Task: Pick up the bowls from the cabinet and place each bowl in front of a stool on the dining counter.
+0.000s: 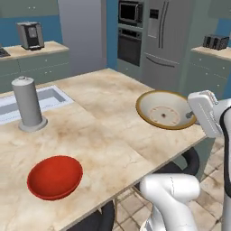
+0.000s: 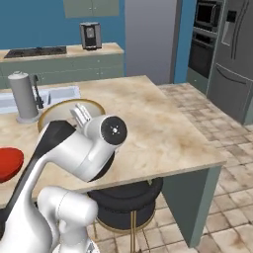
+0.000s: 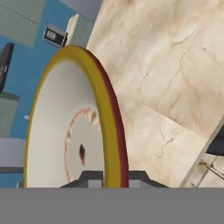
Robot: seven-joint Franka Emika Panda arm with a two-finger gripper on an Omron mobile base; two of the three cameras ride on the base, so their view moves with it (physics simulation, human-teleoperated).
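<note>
The pincer (image 3: 111,178) pinched the rim of the cream bowl (image 1: 164,109), held above the worktop (image 1: 108,131) near its edge. The red bowl (image 1: 55,176) sat near the front edge, the tap (image 1: 29,103) stood behind it.

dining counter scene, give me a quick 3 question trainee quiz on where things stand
1. True or false: the red bowl already sits on the dining counter.
2. What is the gripper shut on? A) the cream-white bowl B) the grey tap C) a stool
3. Fill in: the grey tap stands beside the inset ____.

Key: 1 true. 2 A, gripped at its tan rim. 3 sink.
</note>
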